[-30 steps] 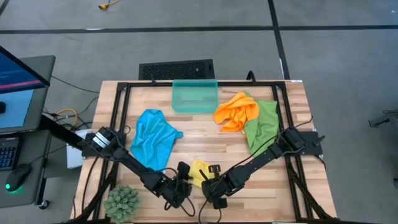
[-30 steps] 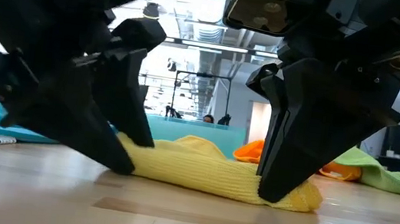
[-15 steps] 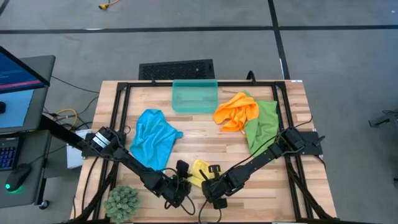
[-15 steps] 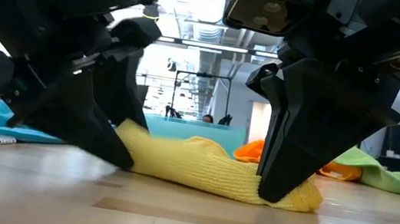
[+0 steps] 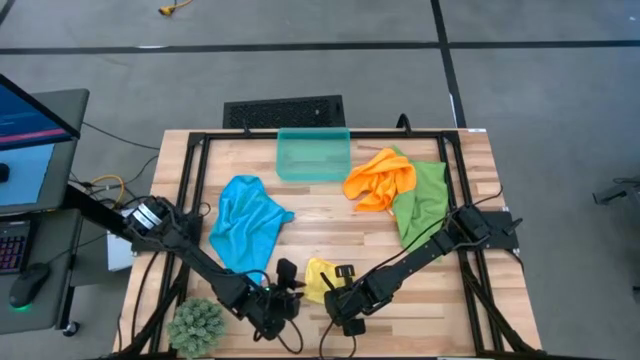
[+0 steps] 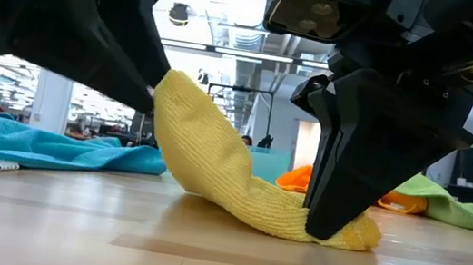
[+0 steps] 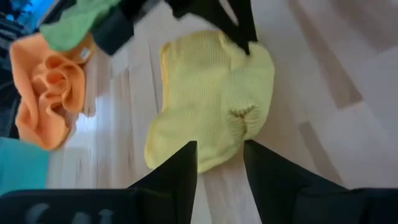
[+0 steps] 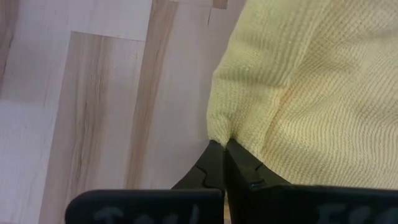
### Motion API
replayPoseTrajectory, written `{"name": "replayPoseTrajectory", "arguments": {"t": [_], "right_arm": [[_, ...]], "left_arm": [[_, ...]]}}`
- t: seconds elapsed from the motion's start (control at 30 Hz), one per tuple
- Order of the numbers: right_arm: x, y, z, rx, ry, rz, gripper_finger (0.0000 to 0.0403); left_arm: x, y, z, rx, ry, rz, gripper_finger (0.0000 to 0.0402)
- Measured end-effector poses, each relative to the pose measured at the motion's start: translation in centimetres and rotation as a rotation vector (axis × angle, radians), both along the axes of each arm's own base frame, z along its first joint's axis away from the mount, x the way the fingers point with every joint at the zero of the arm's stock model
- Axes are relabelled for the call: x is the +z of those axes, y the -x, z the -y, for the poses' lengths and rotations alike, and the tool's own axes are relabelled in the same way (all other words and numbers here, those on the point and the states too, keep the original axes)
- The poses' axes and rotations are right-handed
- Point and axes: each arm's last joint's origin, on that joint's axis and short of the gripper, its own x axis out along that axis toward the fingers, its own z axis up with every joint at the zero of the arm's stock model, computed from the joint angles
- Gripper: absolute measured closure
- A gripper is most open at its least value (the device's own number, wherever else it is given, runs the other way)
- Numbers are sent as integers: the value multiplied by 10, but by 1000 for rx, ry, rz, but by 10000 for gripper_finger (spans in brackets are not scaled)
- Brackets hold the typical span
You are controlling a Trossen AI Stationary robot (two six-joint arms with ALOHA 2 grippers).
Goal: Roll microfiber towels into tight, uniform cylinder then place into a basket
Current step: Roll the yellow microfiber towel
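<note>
The yellow towel (image 5: 320,274), bunched into a short loose roll, lies near the table's front edge. My left gripper (image 5: 290,285) holds one end of it up, while my right gripper (image 5: 342,300) is shut on the other end, low at the tabletop. The blue towel (image 5: 245,222) lies spread at the left. The orange towel (image 5: 380,178) and the green towel (image 5: 422,198) lie crumpled at the right. The teal basket (image 5: 313,155) stands at the far middle. My left gripper has the towel's lifted end (image 7: 219,149) between its two fingers (image 7: 180,171), coming slanting down from the table's left. That end hangs raised (image 6: 168,96), and the cloth slopes down from it to the table. My right gripper pinches a puckered edge at the towel's other end (image 8: 214,134) between its shut fingertips (image 8: 239,171), pointing steeply down. That end (image 6: 347,231) stays on the tabletop.
A small green plant (image 5: 197,325) stands at the near left corner, close to my left arm. A black grated rectangle (image 5: 283,111) lies beyond the basket. A black frame (image 5: 195,180) runs around the tabletop. Bare wood (image 5: 330,225) lies between the towels.
My left gripper has risen and drawn a little toward the table's left, taking the yellow towel's end up off the table. The towel now slopes from that raised end down to the other end, which has stayed under my still right gripper.
</note>
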Motion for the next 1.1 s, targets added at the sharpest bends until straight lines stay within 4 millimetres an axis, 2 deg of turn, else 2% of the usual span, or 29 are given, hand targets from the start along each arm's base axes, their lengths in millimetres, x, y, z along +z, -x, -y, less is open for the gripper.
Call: {"name": "replayPoseTrajectory", "arguments": {"t": [0.27,0.43,0.6,0.77,1.1], "right_arm": [[0,0,0,4,-13,-9,390],[0,0,0,5,-14,-8,391],[0,0,0,5,-15,-8,390],[0,0,0,5,-17,-9,389],[0,0,0,5,-18,-9,388]], "left_arm": [[10,10,5,12,-64,43,276],[12,11,12,-38,1,44,276],[-7,-1,17,-158,79,-22,276],[-25,-10,10,-136,45,-56,276],[-31,-19,-6,-106,126,-135,276]]}}
